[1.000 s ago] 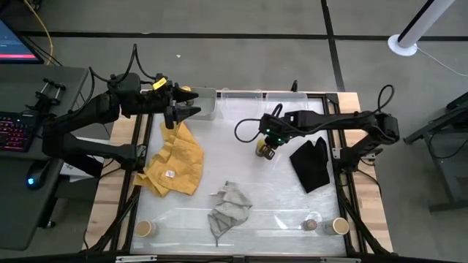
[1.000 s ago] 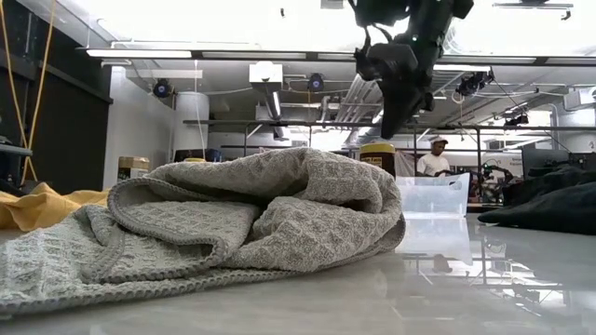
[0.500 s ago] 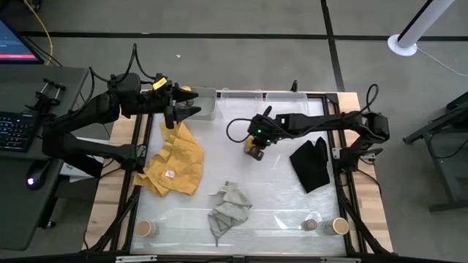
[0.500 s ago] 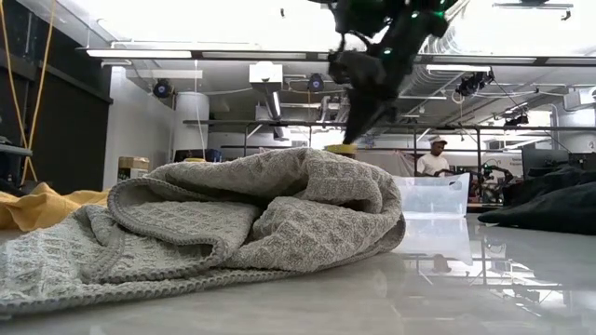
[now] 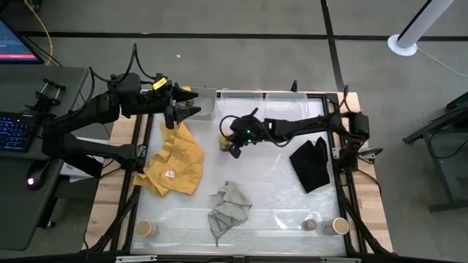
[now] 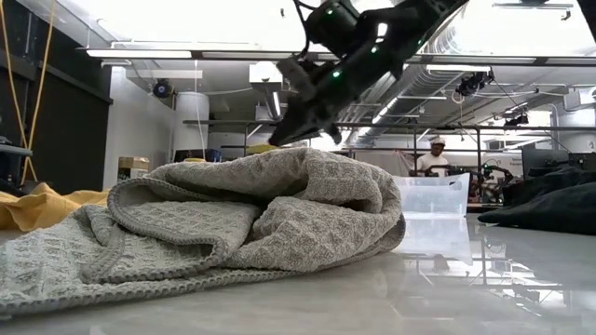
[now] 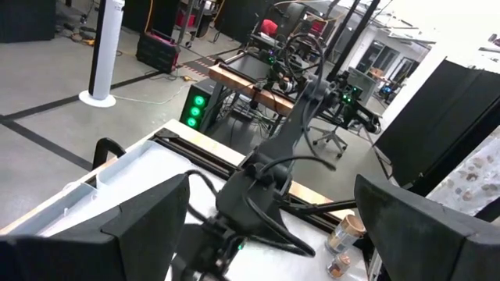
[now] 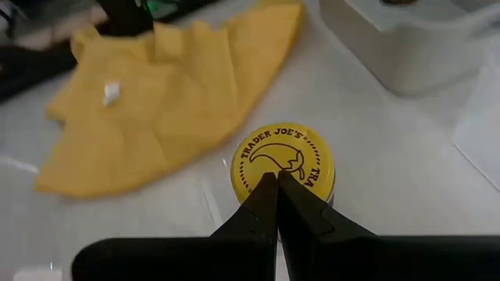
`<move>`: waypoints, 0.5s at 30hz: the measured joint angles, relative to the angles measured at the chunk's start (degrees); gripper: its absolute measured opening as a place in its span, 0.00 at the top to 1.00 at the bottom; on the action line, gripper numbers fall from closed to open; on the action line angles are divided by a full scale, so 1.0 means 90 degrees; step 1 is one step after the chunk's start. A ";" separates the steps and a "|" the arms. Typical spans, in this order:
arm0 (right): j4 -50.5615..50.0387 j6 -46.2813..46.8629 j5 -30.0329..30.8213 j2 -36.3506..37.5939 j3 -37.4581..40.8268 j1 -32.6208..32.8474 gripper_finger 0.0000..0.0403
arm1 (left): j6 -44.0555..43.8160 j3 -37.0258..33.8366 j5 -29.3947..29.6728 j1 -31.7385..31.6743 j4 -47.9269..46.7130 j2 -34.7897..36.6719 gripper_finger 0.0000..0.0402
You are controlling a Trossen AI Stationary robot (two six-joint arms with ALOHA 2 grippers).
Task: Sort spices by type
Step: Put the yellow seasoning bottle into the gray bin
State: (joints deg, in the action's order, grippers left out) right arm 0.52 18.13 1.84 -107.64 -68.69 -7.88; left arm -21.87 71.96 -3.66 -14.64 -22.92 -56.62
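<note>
A dark jar with a yellow-gold top (image 8: 283, 160) stands upright on the table, left of centre in the high view (image 5: 224, 140), near the yellow cloth (image 5: 175, 157). My right gripper (image 8: 277, 181) is shut, its tips at the jar's top; its arm reaches across from the table's right (image 5: 231, 143). My left gripper (image 5: 191, 108) is open and empty, held above the table's far left by the grey bin (image 5: 203, 102). Two tan jars (image 5: 145, 228) (image 5: 340, 226) and one tiny jar (image 5: 311, 224) stand at the near edge. My right gripper touches the jar with its shut fingertips (image 8: 269, 191) at the rim of the yellow-gold lid (image 8: 258, 178), on the side facing the table's right. The fingers slant down from the right. The jar stands upright on its base on the table.
A grey cloth (image 5: 228, 208) lies crumpled at the near centre and fills the low view (image 6: 233, 223). A black cloth (image 5: 311, 162) lies at the right. A clear bin (image 5: 263, 97) stands at the far edge beside the grey bin.
My right gripper has gone toward the table's left edge and a little toward the far edge, fingers shut. The yellow-topped jar has slid along the table with it, still upright, from the centre to beside the yellow cloth.
</note>
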 joint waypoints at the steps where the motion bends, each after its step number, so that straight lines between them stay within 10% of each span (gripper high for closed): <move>1: 0.0222 0.0010 -0.0002 -0.0089 -0.0015 -0.0005 1.00 | 0.0000 0.0000 0.0000 -0.0001 0.0000 0.0000 0.13; 15: 0.0432 -0.0039 -0.0220 -0.0889 -0.1801 -0.0307 1.00 | 0.0160 0.0000 -0.0002 -0.0001 0.0000 0.0000 0.13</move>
State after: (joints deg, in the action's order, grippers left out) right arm 4.40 17.78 -0.14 -115.64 -84.90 -10.64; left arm -20.43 71.96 -3.68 -14.66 -22.92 -56.62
